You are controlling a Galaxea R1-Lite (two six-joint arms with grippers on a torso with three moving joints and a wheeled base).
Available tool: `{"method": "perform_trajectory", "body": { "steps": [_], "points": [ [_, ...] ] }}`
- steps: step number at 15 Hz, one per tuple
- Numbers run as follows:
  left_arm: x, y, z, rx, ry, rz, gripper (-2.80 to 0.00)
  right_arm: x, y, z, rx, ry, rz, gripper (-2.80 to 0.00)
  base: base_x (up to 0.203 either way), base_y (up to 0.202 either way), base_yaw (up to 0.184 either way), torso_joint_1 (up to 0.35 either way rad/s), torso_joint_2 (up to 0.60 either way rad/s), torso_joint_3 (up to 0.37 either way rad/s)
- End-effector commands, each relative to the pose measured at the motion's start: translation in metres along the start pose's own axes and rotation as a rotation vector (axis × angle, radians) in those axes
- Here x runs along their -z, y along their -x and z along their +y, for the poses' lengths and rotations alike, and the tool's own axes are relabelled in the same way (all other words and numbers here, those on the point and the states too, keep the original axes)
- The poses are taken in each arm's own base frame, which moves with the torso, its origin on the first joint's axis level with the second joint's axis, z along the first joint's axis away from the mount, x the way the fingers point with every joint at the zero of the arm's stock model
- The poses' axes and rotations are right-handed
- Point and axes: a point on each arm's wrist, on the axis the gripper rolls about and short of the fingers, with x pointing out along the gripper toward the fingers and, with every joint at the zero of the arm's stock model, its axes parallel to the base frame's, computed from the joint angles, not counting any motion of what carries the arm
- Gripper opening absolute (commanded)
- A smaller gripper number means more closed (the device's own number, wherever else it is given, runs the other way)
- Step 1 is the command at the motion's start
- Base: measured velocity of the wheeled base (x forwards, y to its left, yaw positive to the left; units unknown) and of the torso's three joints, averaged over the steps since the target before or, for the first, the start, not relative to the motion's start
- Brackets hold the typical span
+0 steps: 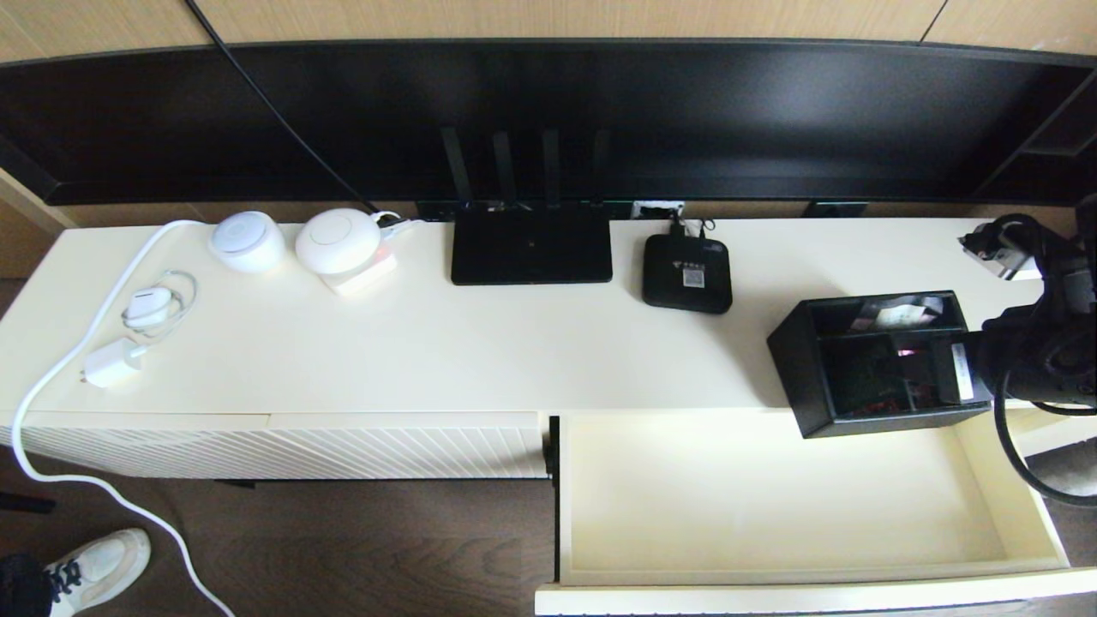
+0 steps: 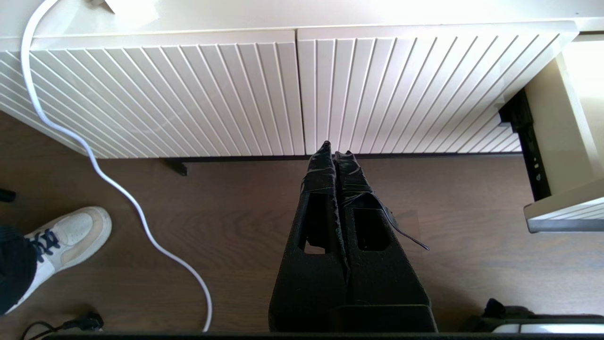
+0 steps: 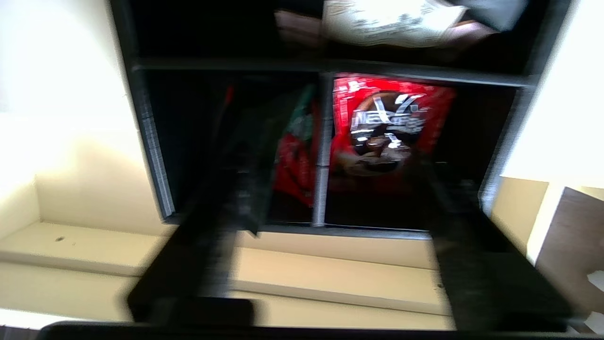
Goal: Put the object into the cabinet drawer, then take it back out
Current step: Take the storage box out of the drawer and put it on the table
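The black organizer box (image 1: 866, 364) is at the right of the cabinet top, its front reaching out over the open drawer (image 1: 771, 497). It rests there. Red packets (image 3: 391, 127) fill its square compartments and white paper (image 3: 391, 19) lies in the long one. My right gripper (image 1: 964, 373) is over the box's right end, open. In the right wrist view its fingers (image 3: 245, 198) stand wide apart over the two square compartments, gripper (image 3: 349, 203) closing on nothing. The drawer's cream interior is bare. My left gripper (image 2: 336, 148) hangs shut, low before the ribbed closed front.
A black router (image 1: 531, 244) and a set-top box (image 1: 687, 272) stand at the back of the cabinet top. Two white round devices (image 1: 247, 242) and a charger with its cable (image 1: 111, 364) lie at the left. A shoe (image 1: 94, 566) stands on the floor.
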Motion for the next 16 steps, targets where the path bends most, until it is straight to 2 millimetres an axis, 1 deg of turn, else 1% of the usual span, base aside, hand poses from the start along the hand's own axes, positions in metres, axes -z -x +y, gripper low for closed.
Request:
{"method": "perform_trajectory", "body": {
  "steps": [1, 5, 10, 14, 16],
  "points": [
    [0.000, 0.000, 0.000, 0.000, 0.000, 0.000, -2.80, 0.001, -0.002, 0.002, -0.006, 0.004, 0.010, -2.80, 0.000, 0.000, 0.000, 0.000, 0.00, 0.000],
    [0.000, 0.000, 0.000, 0.000, 0.000, 0.000, -2.80, 0.001, -0.008, 0.002, -0.005, 0.008, 0.021, -2.80, 0.000, 0.000, 0.000, 0.000, 0.00, 0.000],
    [0.000, 0.000, 0.000, 0.000, 0.000, -0.001, -2.80, 0.006, -0.018, 0.002, 0.002, 0.011, 0.060, -2.80, 0.000, 0.000, 0.000, 0.000, 0.00, 0.000],
    [0.000, 0.000, 0.000, 0.000, 0.000, -0.001, -2.80, 0.007, -0.033, 0.008, -0.013, 0.015, 0.091, -2.80, 0.000, 0.000, 0.000, 0.000, 0.00, 0.000],
    [0.000, 0.000, 0.000, 0.000, 0.000, 0.000, -2.80, 0.003, -0.041, 0.009, -0.014, 0.013, 0.096, -2.80, 0.000, 0.000, 0.000, 0.000, 0.00, 0.000]
  ]
}}
